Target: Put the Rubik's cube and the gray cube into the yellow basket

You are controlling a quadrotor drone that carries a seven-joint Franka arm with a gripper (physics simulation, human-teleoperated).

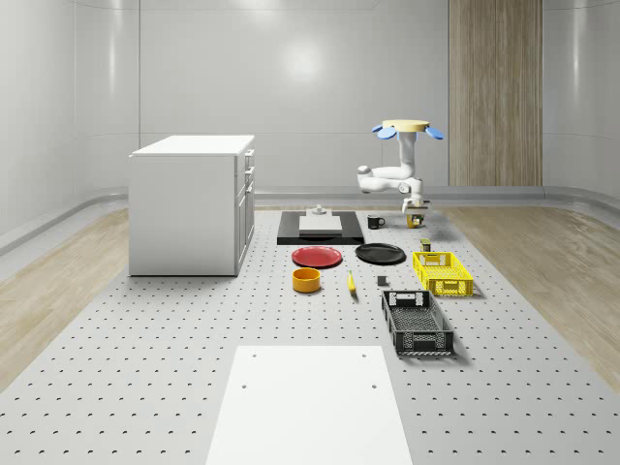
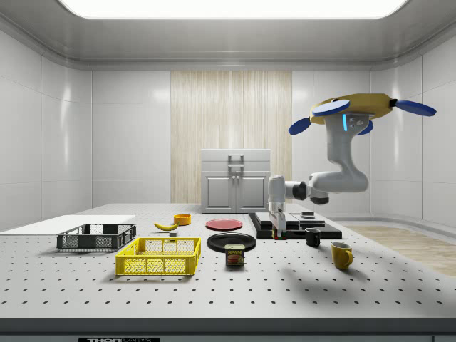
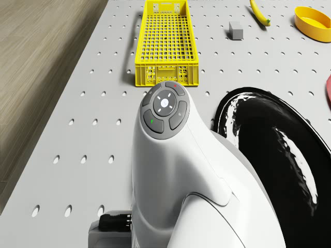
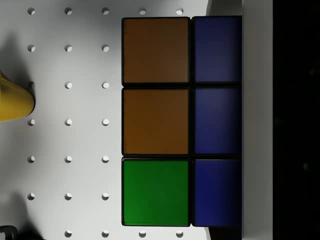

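Note:
My gripper point(image 2: 279, 229) is shut on the Rubik's cube point(image 4: 165, 120), which hangs a little above the table; its orange, green and blue tiles are close in the wrist view. The drone point(image 2: 356, 107) hovers over the table's far right part in the whole-scene view, near the mugs, with the arm reaching down from it. The yellow basket point(image 1: 443, 272) stands on the table nearer the camera than the gripper point(image 1: 418, 215), and lies ahead in the drone view point(image 3: 165, 44). The small gray cube point(image 1: 383, 282) rests on the table beside the basket, also seen from the drone point(image 3: 236, 30).
A black plate point(image 3: 279, 155), a red plate point(image 1: 318, 256), an orange bowl point(image 1: 306, 280) and a banana point(image 1: 351, 282) lie nearby. A yellow mug point(image 2: 342, 254), a black mug point(image 2: 312, 237) and a can point(image 2: 234, 254) stand close. A black basket point(image 1: 417, 322) and a white cabinet point(image 1: 192, 203) stand further off.

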